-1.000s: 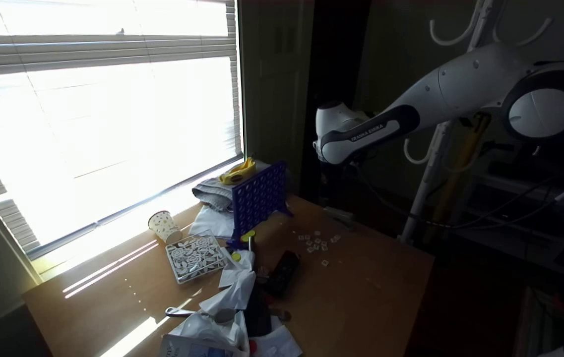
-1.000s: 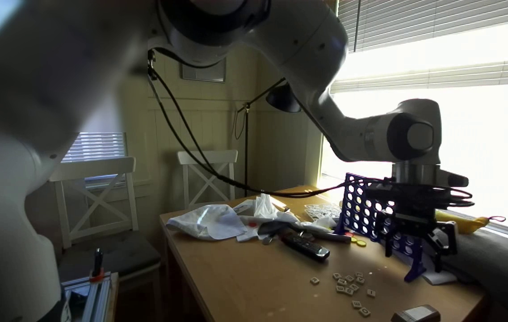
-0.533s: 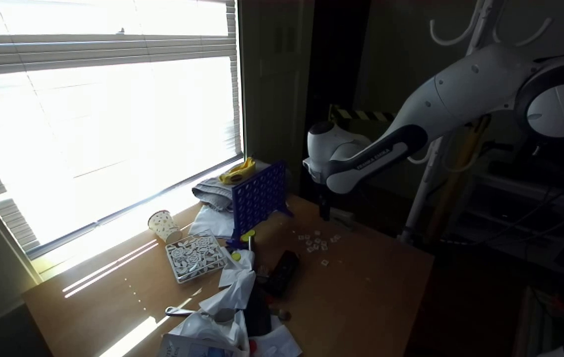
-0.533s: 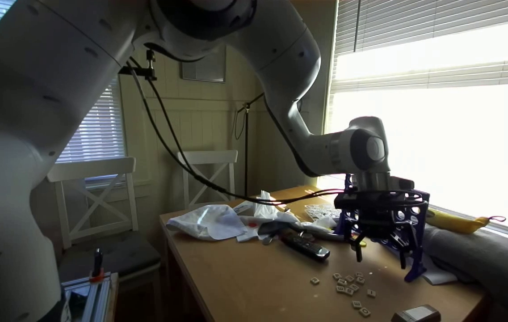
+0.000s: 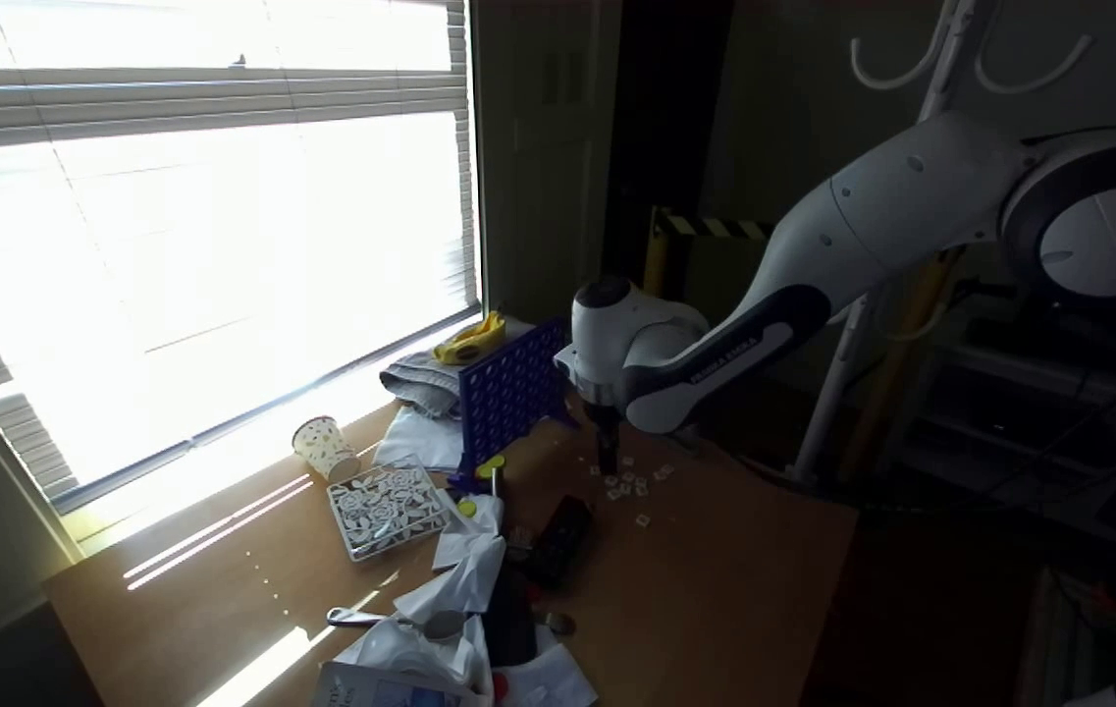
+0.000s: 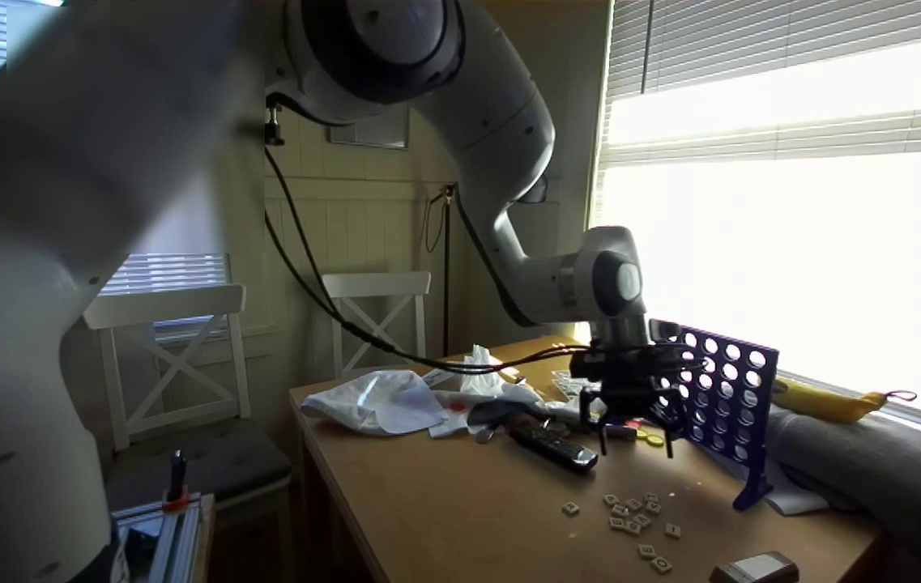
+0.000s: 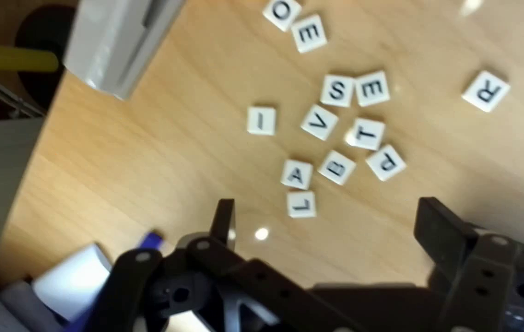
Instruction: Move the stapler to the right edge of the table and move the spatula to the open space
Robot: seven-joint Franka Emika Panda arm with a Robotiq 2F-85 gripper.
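My gripper (image 6: 637,452) is open and empty above the wooden table (image 6: 444,506); in an exterior view it shows edge-on (image 5: 609,462). In the wrist view its fingers (image 7: 327,203) are wide apart with bare wood between them. The grey stapler (image 6: 754,568) lies by the table's edge, past the letter tiles; it shows partly in the wrist view (image 7: 119,46). A dark spatula-like utensil (image 6: 501,411) lies among the clutter, its handle running towards the blue frame; its dark head also shows in an exterior view (image 5: 510,624).
White letter tiles (image 6: 630,518) lie scattered on the table. A black remote (image 6: 555,447) lies beside the dark utensil. A blue upright game frame (image 6: 723,389) stands near the window. White bags and papers (image 6: 379,401), a white lattice tray (image 5: 389,511) and a paper cup (image 5: 325,447) are farther off.
The open gripper has moved lower and away from the stapler's end of the table, towards the remote and the clutter. The objects on the table have not moved.
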